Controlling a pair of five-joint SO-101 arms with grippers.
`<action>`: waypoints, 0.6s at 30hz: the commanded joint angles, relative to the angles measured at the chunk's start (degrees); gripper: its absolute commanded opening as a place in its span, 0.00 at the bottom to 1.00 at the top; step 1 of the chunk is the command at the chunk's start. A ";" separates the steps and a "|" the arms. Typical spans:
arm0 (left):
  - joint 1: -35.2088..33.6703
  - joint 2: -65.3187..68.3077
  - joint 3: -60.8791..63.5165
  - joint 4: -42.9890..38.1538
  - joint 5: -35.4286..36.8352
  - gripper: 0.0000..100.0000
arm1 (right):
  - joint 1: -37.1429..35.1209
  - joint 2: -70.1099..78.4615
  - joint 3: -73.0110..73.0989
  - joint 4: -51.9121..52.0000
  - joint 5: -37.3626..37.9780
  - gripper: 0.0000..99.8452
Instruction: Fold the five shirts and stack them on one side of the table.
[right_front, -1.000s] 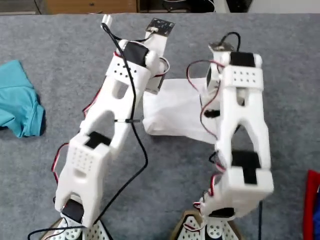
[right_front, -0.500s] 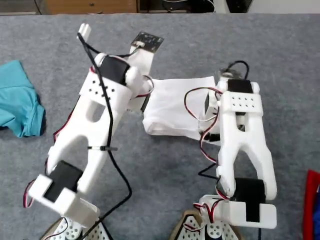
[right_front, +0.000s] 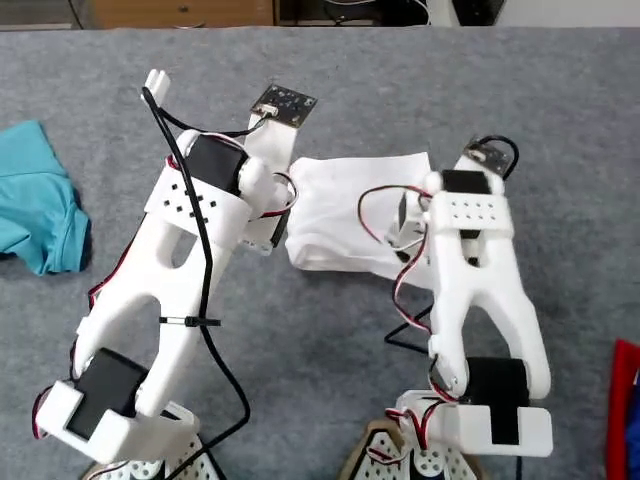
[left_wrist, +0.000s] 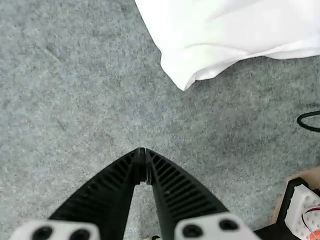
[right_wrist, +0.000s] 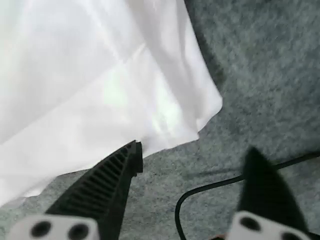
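At the far left of the high view, a teal shirt (right_front: 35, 200) lies crumpled on the grey table (right_front: 560, 120), well apart from everything else and not yet folded. Going right, your left gripper (left_wrist: 143, 152) is clenched on nothing. Its two tips meet over bare table, near the lower left corner of the white shirt (right_front: 345, 205). This white shirt lies in the middle of the high view, between the two arms, folded into a rough rectangle with a thick, rounded lower edge. Your right gripper (right_wrist: 195, 152) is released, with its fingers spread wide. It hangs by a corner on the shirt's right side without holding it. A black cable (right_wrist: 210, 190) curls close under this gripper. At the right edge of the high view a red cloth (right_front: 626, 400) shows only partly.

The danger I see is this: if you close the right gripper here, it may catch the cable together with the fabric. It may also pinch only the top layer, and then the fold will come apart when you lift. The left gripper, being clenched, can only push, and a push against the corner would wrinkle the rectangle.

Compared with one second ago, the left arm has swung away to the left and its gripper has come off the shirt's left edge. The right arm has drawn back toward the bottom of the frame, so the shirt's upper right corner is now uncovered. The shirt itself seems to have stayed in place.
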 joint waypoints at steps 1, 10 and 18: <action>-0.18 -2.68 0.00 -0.44 -0.09 0.02 | -2.42 -3.30 1.63 -6.07 -2.55 0.31; -0.79 -4.62 0.00 -0.35 -0.09 0.02 | -2.68 0.40 13.23 -29.10 -5.10 0.24; -3.52 -5.41 0.00 0.00 -0.09 0.02 | -2.51 11.82 10.68 -30.24 -5.19 0.27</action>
